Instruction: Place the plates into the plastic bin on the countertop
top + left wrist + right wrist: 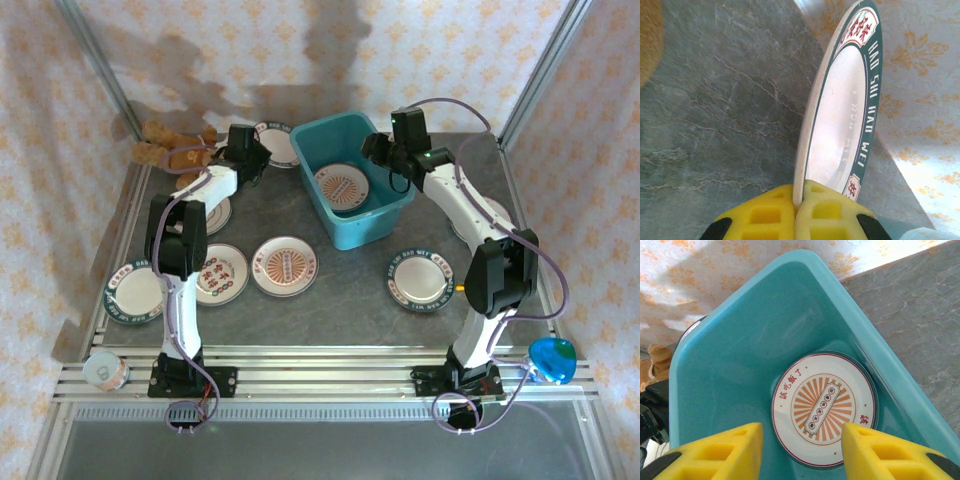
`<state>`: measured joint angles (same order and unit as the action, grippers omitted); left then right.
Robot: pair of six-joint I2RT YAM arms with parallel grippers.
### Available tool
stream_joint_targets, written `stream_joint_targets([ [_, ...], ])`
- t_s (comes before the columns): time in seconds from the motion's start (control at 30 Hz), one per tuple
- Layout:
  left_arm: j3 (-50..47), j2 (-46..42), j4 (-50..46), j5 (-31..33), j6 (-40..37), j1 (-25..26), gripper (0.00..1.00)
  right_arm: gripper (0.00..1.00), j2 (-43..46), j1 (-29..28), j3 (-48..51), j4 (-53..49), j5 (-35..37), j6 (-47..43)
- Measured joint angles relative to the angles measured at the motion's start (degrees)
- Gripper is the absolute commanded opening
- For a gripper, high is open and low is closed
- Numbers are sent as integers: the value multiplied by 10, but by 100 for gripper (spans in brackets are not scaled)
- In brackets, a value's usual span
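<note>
The teal plastic bin [381, 220] stands at the back middle of the dark grey countertop [350, 300]. One plate with an orange sunburst print [342, 187] lies flat in it. My right gripper [380, 153] hovers open over the bin [765, 330], its yellow jaws wide apart above that plate [824, 407]. My left gripper [255, 152], left of the bin, is shut on the rim of a green-lettered plate [840, 110], which it holds on edge and tilted. Several more plates lie on the countertop, among them an orange-patterned plate [284, 266] and a green-rimmed plate [422, 278].
A brown teddy bear [175, 148] lies at the back left next to my left gripper. A small blue round object [552, 360] sits by the right arm's base, and a small tin [104, 372] rests on the aluminium rail at the front left. Patterned walls close in the sides and back.
</note>
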<state>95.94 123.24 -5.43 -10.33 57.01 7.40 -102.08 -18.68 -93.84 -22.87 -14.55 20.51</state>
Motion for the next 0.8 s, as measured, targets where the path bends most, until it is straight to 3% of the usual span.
stream_joint_targets([
  [0.4, -23, -120, -15, 38, -127, 4, 0, 43, 16, -3, 6, 13, -19, 14],
  [0.8, -65, -245, -44, 80, -214, -4, 0, 55, -14, -70, -91, -6, -48, 48],
])
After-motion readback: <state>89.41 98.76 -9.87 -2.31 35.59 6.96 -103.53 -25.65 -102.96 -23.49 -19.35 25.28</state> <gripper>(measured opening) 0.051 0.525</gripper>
